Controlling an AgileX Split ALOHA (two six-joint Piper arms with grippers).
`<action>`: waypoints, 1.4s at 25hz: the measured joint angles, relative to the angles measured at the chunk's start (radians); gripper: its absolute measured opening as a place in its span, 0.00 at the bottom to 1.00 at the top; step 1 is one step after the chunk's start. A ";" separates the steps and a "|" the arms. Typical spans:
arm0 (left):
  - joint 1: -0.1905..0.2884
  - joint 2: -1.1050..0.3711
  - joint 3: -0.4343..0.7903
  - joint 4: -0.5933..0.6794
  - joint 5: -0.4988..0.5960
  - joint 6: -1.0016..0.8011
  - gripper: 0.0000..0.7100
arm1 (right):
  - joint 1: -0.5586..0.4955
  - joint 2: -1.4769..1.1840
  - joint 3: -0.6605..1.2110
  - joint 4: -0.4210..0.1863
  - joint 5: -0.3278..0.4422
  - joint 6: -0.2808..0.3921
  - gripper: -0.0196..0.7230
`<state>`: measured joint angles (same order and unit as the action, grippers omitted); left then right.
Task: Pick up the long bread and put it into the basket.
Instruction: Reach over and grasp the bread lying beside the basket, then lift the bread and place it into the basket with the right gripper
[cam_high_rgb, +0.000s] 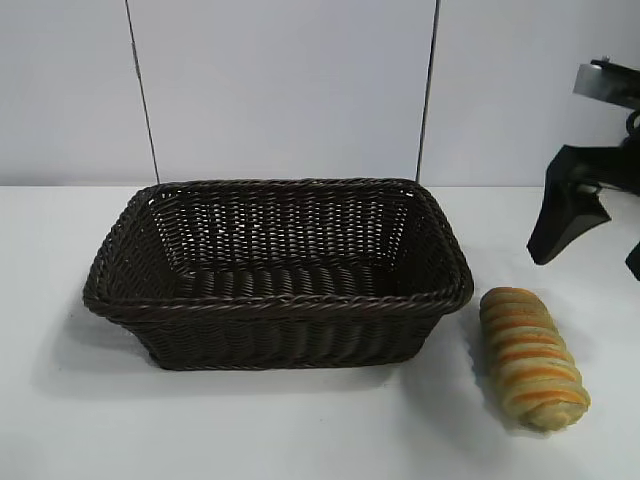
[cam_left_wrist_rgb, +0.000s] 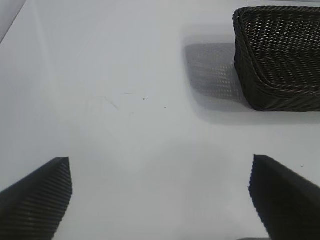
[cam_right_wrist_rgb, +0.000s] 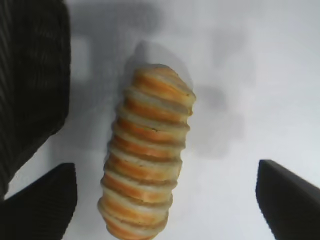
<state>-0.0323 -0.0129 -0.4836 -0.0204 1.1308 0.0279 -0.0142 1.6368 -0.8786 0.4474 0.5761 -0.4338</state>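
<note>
The long bread (cam_high_rgb: 532, 358), pale tan with orange-brown twisted ridges, lies on the white table just right of the basket (cam_high_rgb: 280, 300), a dark brown wicker basket with nothing in it. My right gripper (cam_high_rgb: 600, 235) hangs open above and behind the bread, not touching it. In the right wrist view the bread (cam_right_wrist_rgb: 150, 160) lies lengthwise between the spread fingers of that gripper (cam_right_wrist_rgb: 165, 170), nearer one finger, with the basket wall (cam_right_wrist_rgb: 30, 75) beside it. My left gripper (cam_left_wrist_rgb: 159, 162) is open and empty over bare table, well away from the basket (cam_left_wrist_rgb: 280, 55); it is out of the exterior view.
The white table (cam_high_rgb: 300, 430) runs all round the basket. A pale wall with two thin dark vertical lines (cam_high_rgb: 140, 90) stands behind the table.
</note>
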 joint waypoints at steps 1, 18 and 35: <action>0.000 0.000 0.000 0.000 0.000 0.000 0.98 | 0.000 0.007 0.000 0.006 -0.003 -0.002 0.96; 0.000 0.000 0.000 0.000 0.000 0.000 0.98 | 0.178 0.171 0.000 -0.249 -0.107 0.268 0.52; 0.000 0.000 0.000 0.000 -0.001 0.000 0.98 | 0.179 0.033 -0.373 -0.370 0.287 0.385 0.17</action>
<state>-0.0323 -0.0129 -0.4836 -0.0204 1.1301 0.0276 0.1653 1.6702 -1.2516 0.0776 0.8631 -0.0488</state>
